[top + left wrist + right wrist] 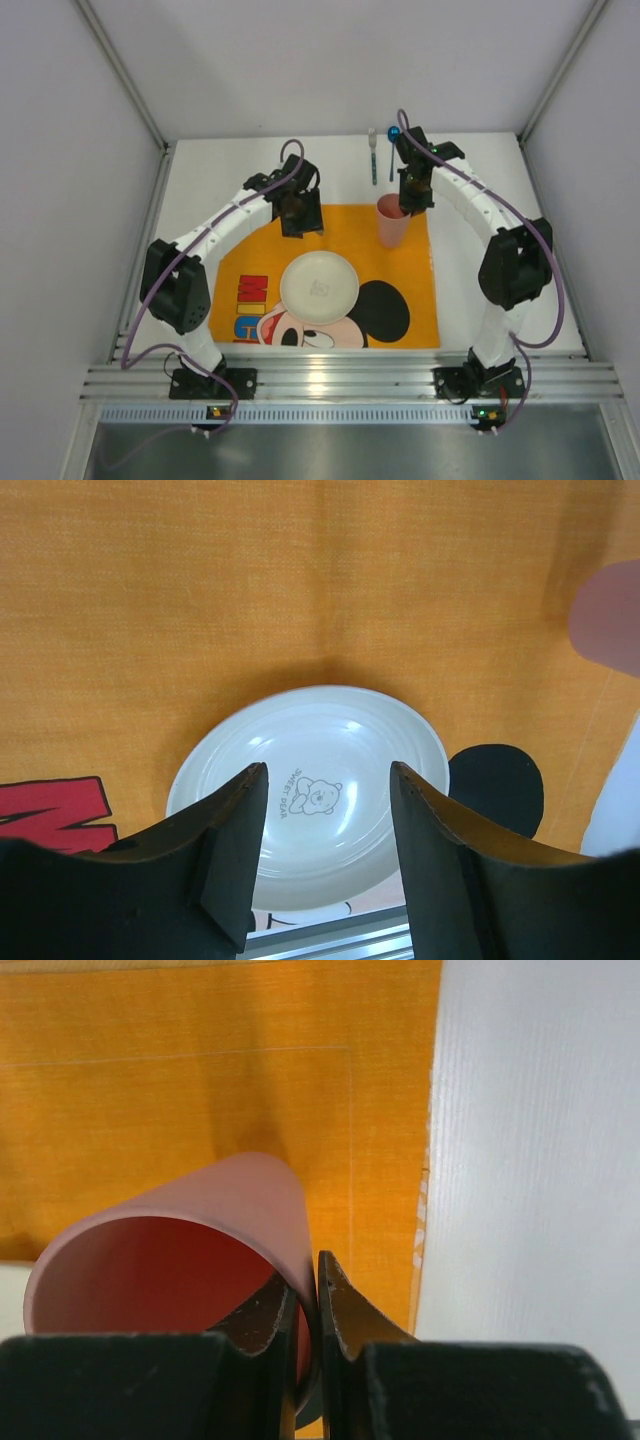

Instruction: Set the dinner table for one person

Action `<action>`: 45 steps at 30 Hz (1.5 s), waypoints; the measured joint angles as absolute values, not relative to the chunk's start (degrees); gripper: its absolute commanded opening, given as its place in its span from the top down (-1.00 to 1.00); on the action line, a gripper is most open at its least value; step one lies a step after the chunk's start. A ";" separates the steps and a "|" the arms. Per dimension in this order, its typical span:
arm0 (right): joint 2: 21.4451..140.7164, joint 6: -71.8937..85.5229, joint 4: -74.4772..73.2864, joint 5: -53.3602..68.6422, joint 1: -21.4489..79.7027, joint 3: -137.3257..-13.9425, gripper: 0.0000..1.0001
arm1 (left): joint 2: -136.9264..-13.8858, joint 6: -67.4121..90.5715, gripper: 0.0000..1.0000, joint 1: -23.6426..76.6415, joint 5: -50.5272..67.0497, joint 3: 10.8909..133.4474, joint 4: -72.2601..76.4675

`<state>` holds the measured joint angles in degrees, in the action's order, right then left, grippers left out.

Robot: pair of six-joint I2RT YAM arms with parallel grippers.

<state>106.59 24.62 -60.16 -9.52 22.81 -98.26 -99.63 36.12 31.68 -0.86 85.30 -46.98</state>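
Observation:
The white dinner table (200, 190) carries an orange Mickey Mouse mat (255, 225). A cream plate (319, 286) with a bear print sits on the mat's middle; it also shows in the left wrist view (310, 780). My left gripper (300, 215) hangs open and empty above the mat behind the plate (325, 825). My right gripper (413, 190) is shut on the rim of a pink cup (392, 220), one finger inside and one outside (305, 1310). The cup (170, 1260) stands at the mat's far right corner. A fork (372, 155) and a blue-handled spoon (392, 150) lie on the table behind the mat.
Grey walls enclose the table on three sides. A ribbed aluminium rail (350, 380) runs along the near edge by the arm bases. Bare white table (540, 1160) lies right of the mat.

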 measured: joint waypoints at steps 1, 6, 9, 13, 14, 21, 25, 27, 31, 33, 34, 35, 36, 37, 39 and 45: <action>106.59 24.60 -59.83 -10.46 22.85 -97.93 1.00 | -99.63 35.92 -0.14 31.62 -0.86 85.54 -46.98; 106.59 24.69 -56.55 -13.23 23.27 -95.20 1.00 | -99.63 35.14 -0.14 31.35 -0.95 86.48 -47.11; 106.59 24.71 -54.76 -13.43 23.64 -92.92 0.86 | -99.63 34.52 -0.13 31.20 -1.13 86.48 -47.33; 106.59 24.95 -52.69 -13.28 23.83 -90.32 0.44 | -99.63 34.30 -0.14 31.16 -1.13 86.48 -47.64; 106.59 25.10 -52.36 -13.13 23.83 -90.08 0.32 | -99.63 34.30 -0.13 31.16 -1.13 86.48 -47.77; 106.59 24.97 -53.45 -13.56 23.88 -92.49 -0.53 | -99.63 33.98 -0.12 31.14 -1.10 86.48 -47.88; 106.59 24.10 -55.40 -14.61 23.88 -100.33 -0.73 | -99.63 33.67 -0.12 31.00 -1.06 86.48 -47.88; 106.59 23.44 -55.64 -15.46 23.86 -105.62 -0.74 | -99.66 33.45 -0.12 30.87 -0.99 86.48 -47.88; 109.54 21.65 -55.51 -15.77 23.22 -116.25 -0.73 | -100.09 33.01 -0.12 30.61 -0.89 86.50 -47.97; 113.10 20.62 -54.70 -15.14 22.59 -121.08 -0.73 | -100.42 32.84 -0.12 30.44 -0.89 86.61 -48.21; 115.33 20.16 -54.39 -14.72 22.20 -123.44 -0.72 | -100.60 32.80 -0.12 30.37 -0.93 86.74 -48.34; 117.80 19.66 -53.89 -13.96 21.67 -125.69 -0.72 | -100.82 32.75 -0.12 30.26 -0.91 86.98 -48.51; 119.96 19.38 -53.10 -13.32 21.17 -127.15 -0.72 | -100.92 32.71 -0.11 30.11 -0.93 87.13 -48.56; 123.72 19.07 -53.28 -12.36 20.38 -130.37 -0.73 | -100.99 32.62 -0.11 29.93 -0.95 87.26 -48.71; 130.67 19.03 -51.42 -10.59 18.79 -135.22 -0.74 | -101.03 32.49 -0.11 29.54 -1.04 87.72 -49.28; 144.77 19.09 -47.86 -7.46 13.93 -140.73 -0.79 | -101.84 31.33 -0.11 27.97 -2.68 90.21 -51.72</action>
<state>144.77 19.09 -47.86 -7.46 13.93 -140.73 -101.84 31.33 27.97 -2.68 90.21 -51.72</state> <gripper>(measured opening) 0.889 0.558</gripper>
